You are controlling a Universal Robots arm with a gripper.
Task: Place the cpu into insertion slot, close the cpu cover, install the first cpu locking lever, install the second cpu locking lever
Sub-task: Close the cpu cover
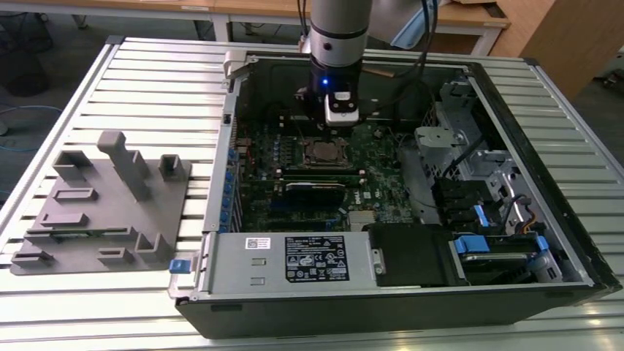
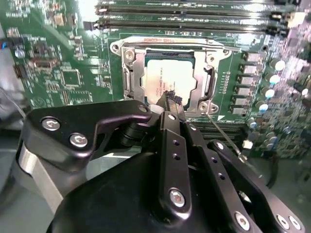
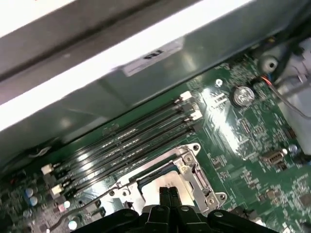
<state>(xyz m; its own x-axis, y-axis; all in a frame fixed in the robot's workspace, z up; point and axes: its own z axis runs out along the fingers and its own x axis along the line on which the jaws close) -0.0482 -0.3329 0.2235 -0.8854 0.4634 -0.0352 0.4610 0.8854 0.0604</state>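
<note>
Inside an open computer case (image 1: 546, 241) lying on a slatted metal tabletop (image 1: 146, 80), the arm's pincer (image 1: 338, 126) hangs directly over the insertion slot (image 1: 326, 152) on the green circuit board (image 1: 390, 175). In both wrist views we see its two black fingers pressed together, the pincer (image 2: 170, 99) narrow and holding nothing.

The cpu (image 2: 167, 73), silvery-grey top up, lies flat in the slot. The cpu cover (image 2: 170, 52) lies down around it, and the chip shows through its square window. The pincer tip sits above the chip's near edge; we cannot tell whether it touches the metal.

One locking lever (image 2: 146, 44), a bright wire bar, runs along the side of the cover that faces the long memory slots (image 3: 126, 141). A second thin lever (image 2: 226, 138) slants away from a corner of the socket, out across the board, apart from the cover.

In the first wrist view the pincer (image 3: 168, 194) points at the same socket, with the case's pale wall beyond the memory slots. On the exterior view's left, a grey moulded fixture (image 1: 98, 205) rests on the tabletop just beside the case.
</note>
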